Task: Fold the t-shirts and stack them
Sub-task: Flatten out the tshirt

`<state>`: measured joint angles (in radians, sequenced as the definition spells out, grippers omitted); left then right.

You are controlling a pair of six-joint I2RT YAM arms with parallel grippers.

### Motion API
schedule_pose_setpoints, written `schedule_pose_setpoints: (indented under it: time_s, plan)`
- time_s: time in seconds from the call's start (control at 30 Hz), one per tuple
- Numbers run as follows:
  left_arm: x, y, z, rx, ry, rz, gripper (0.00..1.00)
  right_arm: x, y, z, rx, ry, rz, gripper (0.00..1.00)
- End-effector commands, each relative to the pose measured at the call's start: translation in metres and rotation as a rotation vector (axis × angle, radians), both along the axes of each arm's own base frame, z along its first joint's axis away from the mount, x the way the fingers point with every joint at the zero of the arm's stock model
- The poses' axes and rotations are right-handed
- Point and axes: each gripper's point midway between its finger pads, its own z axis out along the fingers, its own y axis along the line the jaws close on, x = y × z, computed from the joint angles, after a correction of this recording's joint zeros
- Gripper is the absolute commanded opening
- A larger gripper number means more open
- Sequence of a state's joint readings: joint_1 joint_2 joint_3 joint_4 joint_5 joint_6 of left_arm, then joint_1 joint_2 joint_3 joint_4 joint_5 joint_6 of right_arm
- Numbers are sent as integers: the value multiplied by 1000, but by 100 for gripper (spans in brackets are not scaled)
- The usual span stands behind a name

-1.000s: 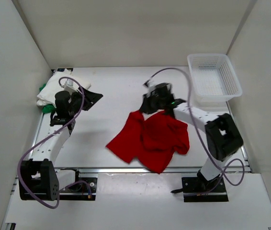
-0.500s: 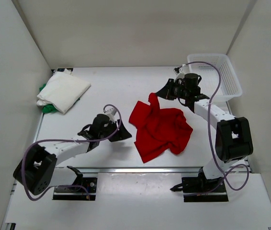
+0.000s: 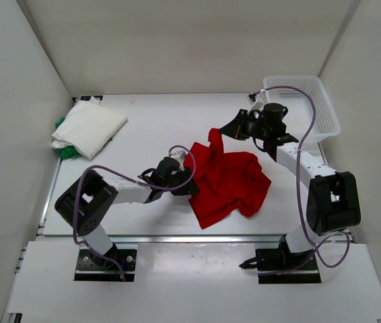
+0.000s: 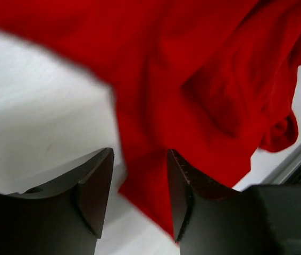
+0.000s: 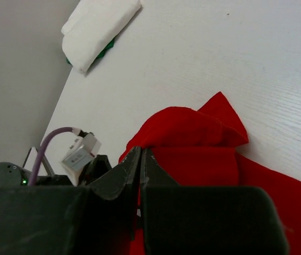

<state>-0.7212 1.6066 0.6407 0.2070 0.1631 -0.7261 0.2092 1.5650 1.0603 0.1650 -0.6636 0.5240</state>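
The left gripper (image 3: 187,187) has crossed from the white shirt (image 3: 89,128) to the red shirt's (image 3: 227,185) left edge.

left pincer (image 4: 140,183) parted, right pincer (image 5: 141,155) closed

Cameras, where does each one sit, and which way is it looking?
Top external: above and behind the arms, looking down on the table; both the left arm and right arm show.
Left wrist: on the left arm, looking past its open jaws at the red shirt, close up.
Right wrist: on the right arm, looking across to the white shirt in the far left corner; its shut jaws pinch the red shirt.
Shared: all see the red shirt; top and right wrist see the white shirt.
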Motion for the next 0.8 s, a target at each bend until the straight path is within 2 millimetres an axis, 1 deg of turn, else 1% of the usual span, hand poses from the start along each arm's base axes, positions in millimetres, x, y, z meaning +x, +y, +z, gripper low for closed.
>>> schedule_pose_setpoints:
  time_s: [0.0, 0.03, 0.07, 0.1, 0.13, 0.17, 0.2, 0.23, 0.27, 0.3, 0.33, 0.37, 0.4, 0.43, 0.47, 0.5, 0.53, 0.57, 0.6, 0.63, 0.67, 0.7, 0.73, 0.77]
  plan:
    - [8, -11, -9, 47, -24, -13, 54, -6, 4, 44, 50, -128, 27, 0]
    - [8, -15, -13, 37, -12, -19, 51, -7, 3, 46, 46, -135, 26, 0]
    - [9, -15, -15, 19, 4, -16, 43, -11, 5, 52, 46, -149, 28, 0]
    - [12, -18, -12, -5, -3, -18, 35, -9, 1, 55, 45, -161, 20, 0]
    - [14, -14, -14, -10, 10, 2, 25, -11, -1, 55, 43, -163, 17, 0]
    - [15, -17, -10, -26, 6, -6, 21, -12, -2, 63, 52, -181, 17, 0]
    - [19, -16, -8, -21, 0, 10, 11, -13, -2, 65, 56, -184, 20, 0]
    - [27, -17, 4, -18, -34, 20, 2, -14, -6, 65, 56, -178, 9, 0]
    - [31, -15, 11, -7, -39, 29, 0, -17, -4, 73, 57, -199, 17, 0]
    - [38, -12, 27, -20, -64, 37, 0, -17, -7, 72, 54, -189, 11, 0]
    - [45, -11, 53, -62, -110, 51, 0, -21, -6, 78, 51, -196, 15, 0]
    - [58, -1, 67, -70, -135, 80, 0, -23, -7, 89, 47, -223, 11, 0]
    - [71, 11, 101, -103, -191, 113, 0, -29, -6, 97, 34, -243, 4, 1]
    - [82, 29, 123, -114, -230, 150, 0, -34, -1, 99, 19, -241, -1, 0]
    - [91, 37, 157, -148, -292, 167, 0, -40, -4, 115, 3, -276, -5, 0]
    - [103, 53, 183, -156, -338, 197, 0, -46, -1, 127, -25, -325, -23, 0]
    - [107, 70, 198, -151, -355, 224, 0, -48, -5, 140, -37, -345, -70, 0]
    - [112, 81, 234, -180, -422, 244, 0, -59, -2, 153, -63, -384, -64, 0]
    - [115, 94, 253, -183, -455, 276, 0, -72, 0, 177, -58, -441, -69, 0]
    - [116, 112, 273, -190, -494, 313, 0, -74, -2, 181, -64, -440, -83, 0]
    - [114, 117, 294, -209, -537, 320, 0, -86, -2, 204, -38, -488, -78, 0]
    - [112, 128, 322, -233, -584, 337, 0, -96, -3, 216, -32, -517, -74, 0]
    - [107, 138, 347, -235, -626, 341, 0, -109, -2, 232, -21, -552, -68, 0]
    - [103, 144, 354, -219, -626, 352, 0, -116, -2, 244, -16, -574, -71, 0]
